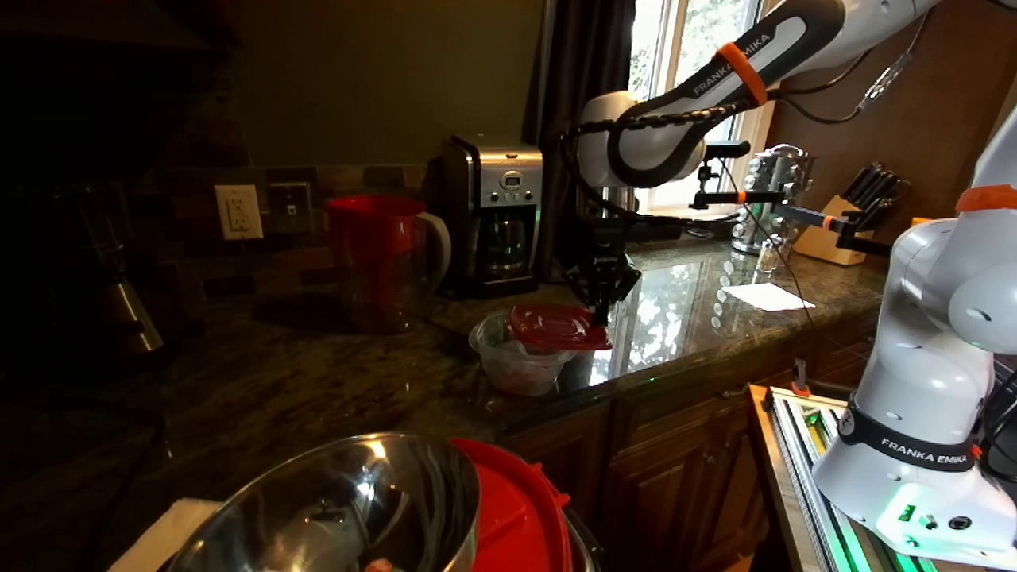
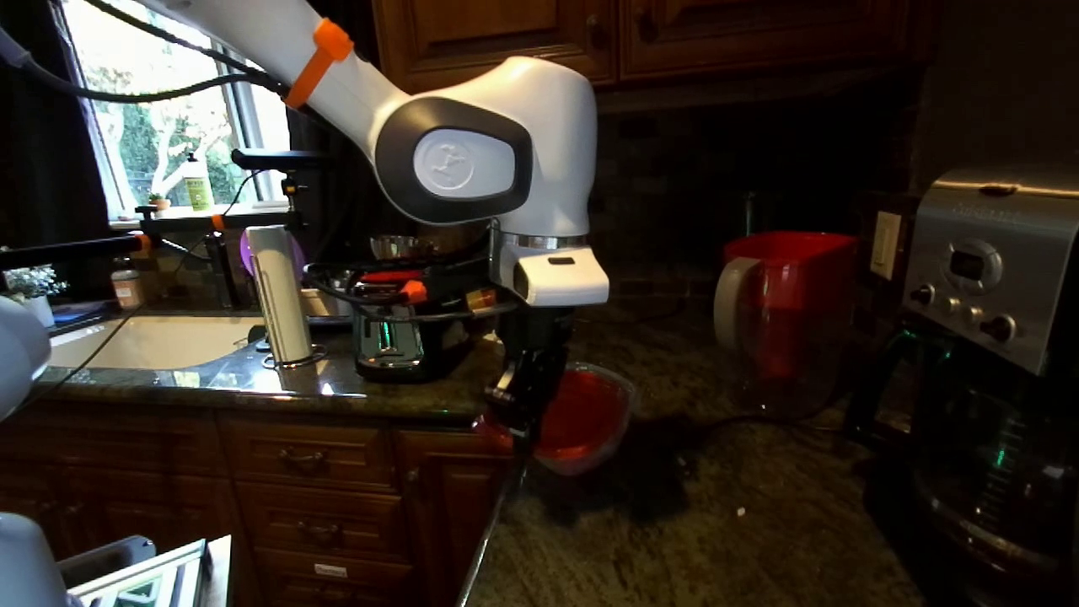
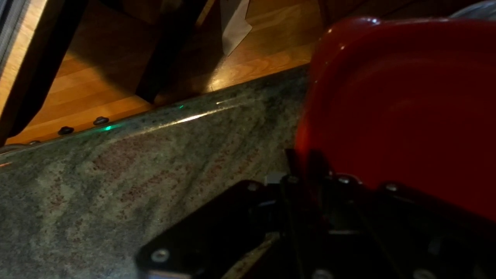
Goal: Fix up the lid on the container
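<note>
The black gripper [image 3: 304, 166] is narrow, pinching the rim of a red, round-cornered plastic lid [image 1: 556, 327]. The lid sits off-centre over a clear plastic container [image 1: 520, 372], leaving the container's rim uncovered on the side away from the gripper; whether lid and container touch, I cannot tell. The container stands on a dark, speckled granite counter [image 3: 116, 193], near its front edge, and the gripper hangs close to that edge too. Bare granite stretches from the container towards a silver-and-black coffee maker [image 1: 508, 187] and a red-and-clear plastic pitcher [image 1: 377, 238] with a pale handle, both apart from the lid. "FRANKA EMIKA" reads on the white-and-black arm [image 1: 707, 87] and again on a black band [image 1: 910, 449] low on it. In an exterior view, a white label [image 2: 330, 571] sits on a dark wooden drawer [image 2: 371, 582], its writing too small to read.
</note>
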Action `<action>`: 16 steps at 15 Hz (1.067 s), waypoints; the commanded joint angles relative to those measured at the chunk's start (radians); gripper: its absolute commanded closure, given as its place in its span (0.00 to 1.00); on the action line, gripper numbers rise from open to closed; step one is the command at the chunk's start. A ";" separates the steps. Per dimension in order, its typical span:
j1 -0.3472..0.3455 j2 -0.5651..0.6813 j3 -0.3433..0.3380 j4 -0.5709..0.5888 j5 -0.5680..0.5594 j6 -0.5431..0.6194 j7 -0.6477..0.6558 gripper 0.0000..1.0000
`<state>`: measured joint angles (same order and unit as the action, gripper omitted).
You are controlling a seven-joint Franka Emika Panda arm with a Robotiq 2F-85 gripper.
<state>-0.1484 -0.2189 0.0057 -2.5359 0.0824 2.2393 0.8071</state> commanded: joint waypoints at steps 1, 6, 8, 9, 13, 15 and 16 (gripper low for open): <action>0.009 -0.013 -0.014 -0.039 0.022 0.073 0.007 1.00; 0.025 -0.026 -0.006 -0.036 0.048 0.150 0.000 0.98; 0.036 -0.035 0.001 -0.031 0.059 0.141 0.006 0.98; 0.042 -0.037 0.003 -0.027 0.066 0.130 0.008 0.98; 0.076 -0.023 -0.012 -0.012 0.184 0.118 -0.032 0.98; 0.089 -0.018 -0.020 -0.012 0.263 0.121 -0.053 0.98; 0.091 -0.016 -0.022 -0.012 0.296 0.118 -0.058 0.98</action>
<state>-0.0799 -0.2330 0.0053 -2.5438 0.2764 2.3679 0.7855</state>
